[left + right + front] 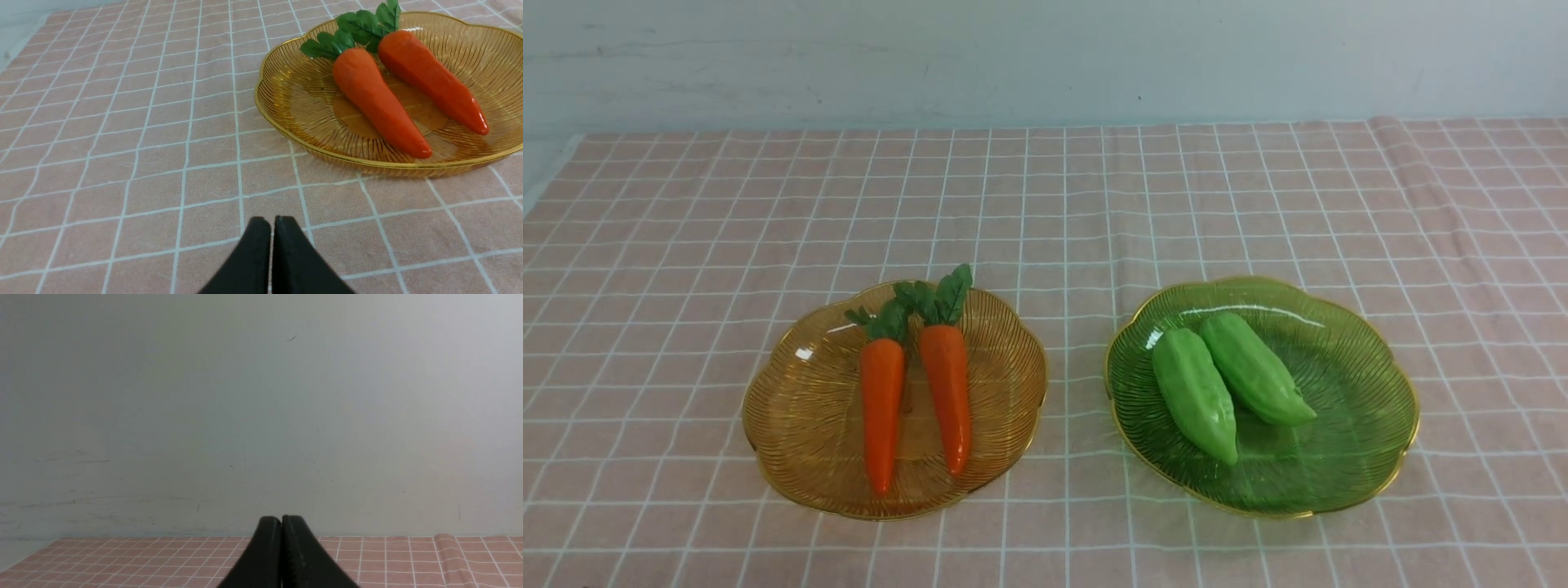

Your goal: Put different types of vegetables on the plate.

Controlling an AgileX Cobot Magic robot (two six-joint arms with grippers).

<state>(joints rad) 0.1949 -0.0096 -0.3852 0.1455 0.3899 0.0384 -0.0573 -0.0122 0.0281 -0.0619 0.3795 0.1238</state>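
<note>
The left claw [273,220] is closed on nothing, as is the right claw [282,518]. Outward from them, two carrots [882,408] [946,392] lie inside the amber plate [805,445], the landmark here. Across the worktop [1078,245], to the amber plate's right, the green plate [1347,457] holds two light-green gourds [1194,396] [1254,371]. The sorting looks finished; a needless reach could snag leafy tops overhanging the amber plate's far rim and drag a carrot out.

Carrots [882,416] on amber plate [800,441]
</note>
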